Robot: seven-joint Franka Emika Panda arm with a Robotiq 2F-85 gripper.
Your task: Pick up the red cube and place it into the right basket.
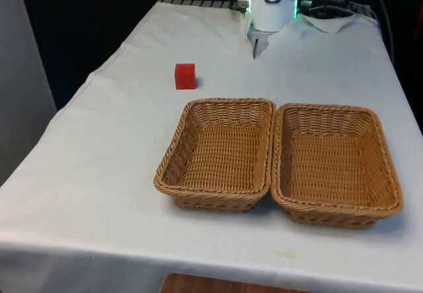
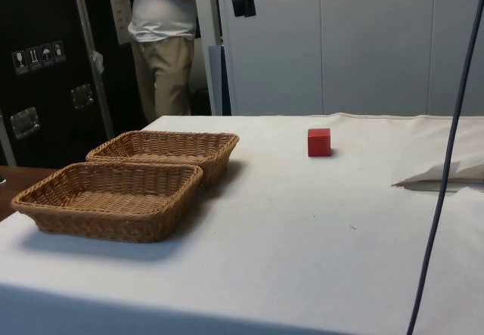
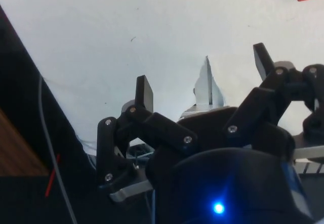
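Jaws apart, empty; smooth red cube (image 1: 185, 76).

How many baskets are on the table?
2, side by side and touching: left basket nearer the red cube, right basket on the front view's right. Both empty.

Two woven wicker baskets, left (image 1: 215, 154) and right (image 1: 336, 164), show a rough, ribbed weave on a tabletop (image 1: 119, 167) draped in matt white cloth (faintly creased). The red cube (image 1: 185, 76) looks smooth and matt; the gripper (image 3: 205, 82) is matt black plastic.
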